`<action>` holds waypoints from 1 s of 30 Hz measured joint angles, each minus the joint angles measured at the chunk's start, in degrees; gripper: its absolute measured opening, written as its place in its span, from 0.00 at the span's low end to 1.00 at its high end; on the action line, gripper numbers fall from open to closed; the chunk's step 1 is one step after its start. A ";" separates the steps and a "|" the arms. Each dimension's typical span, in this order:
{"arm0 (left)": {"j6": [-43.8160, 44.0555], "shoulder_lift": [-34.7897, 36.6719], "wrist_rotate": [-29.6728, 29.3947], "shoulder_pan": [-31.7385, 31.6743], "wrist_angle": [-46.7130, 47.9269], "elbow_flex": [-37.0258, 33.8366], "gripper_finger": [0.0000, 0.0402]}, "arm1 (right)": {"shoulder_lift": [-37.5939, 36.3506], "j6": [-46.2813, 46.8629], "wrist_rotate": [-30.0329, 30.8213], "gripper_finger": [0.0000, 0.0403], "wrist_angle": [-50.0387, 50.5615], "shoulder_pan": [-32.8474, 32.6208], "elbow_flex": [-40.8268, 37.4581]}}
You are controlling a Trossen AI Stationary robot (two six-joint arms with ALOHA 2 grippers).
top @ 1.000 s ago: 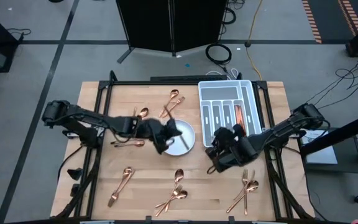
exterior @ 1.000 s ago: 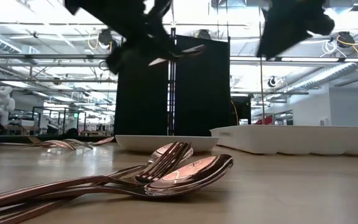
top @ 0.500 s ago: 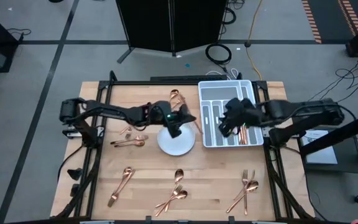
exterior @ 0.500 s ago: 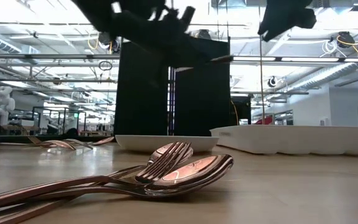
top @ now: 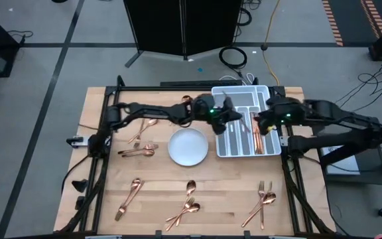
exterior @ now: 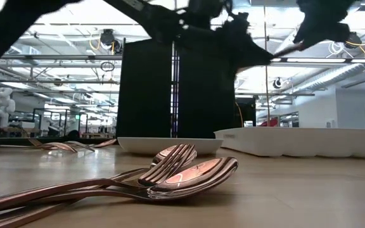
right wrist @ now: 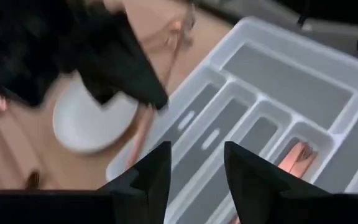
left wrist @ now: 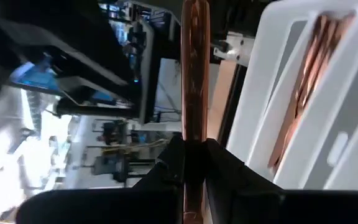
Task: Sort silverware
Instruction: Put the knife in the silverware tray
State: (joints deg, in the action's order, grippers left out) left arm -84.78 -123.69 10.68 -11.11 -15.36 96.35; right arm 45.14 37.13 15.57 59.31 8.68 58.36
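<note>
Left pincer [left wrist: 191, 155] clamps copper utensil [left wrist: 194, 74] over white tray [left wrist: 353, 124].

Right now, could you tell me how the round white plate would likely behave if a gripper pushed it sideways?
The plate lies flat and low on the bare wooden table, so it would probably slide rather than tip. Its glossy, hard look suggests ceramic: likely stiff, fairly heavy and chippable. The shallow rim may give fingers little to hold.

Two matte black jointed arms, small green lights near wrists, dark angular fingers [right wrist: 148, 171]
</note>
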 joint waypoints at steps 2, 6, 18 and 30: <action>1.43 -4.21 1.03 -0.29 1.82 5.41 0.07 | -3.99 0.15 1.38 0.35 -2.02 1.15 -2.43; -1.50 -12.28 2.57 -0.17 3.82 14.55 0.07 | -9.77 -0.47 2.03 0.35 -4.17 1.93 -5.56; -13.31 -27.42 6.25 1.22 3.91 30.84 0.07 | -14.04 -2.41 2.08 0.35 -4.20 1.91 -6.51; -16.80 -35.26 12.95 1.46 6.44 38.63 0.07 | -13.72 -3.37 2.10 0.35 -4.36 1.91 -6.51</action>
State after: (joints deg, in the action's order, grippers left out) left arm -101.58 -158.95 23.62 -9.65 -8.92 134.98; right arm 31.42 33.76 17.67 54.95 10.59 51.86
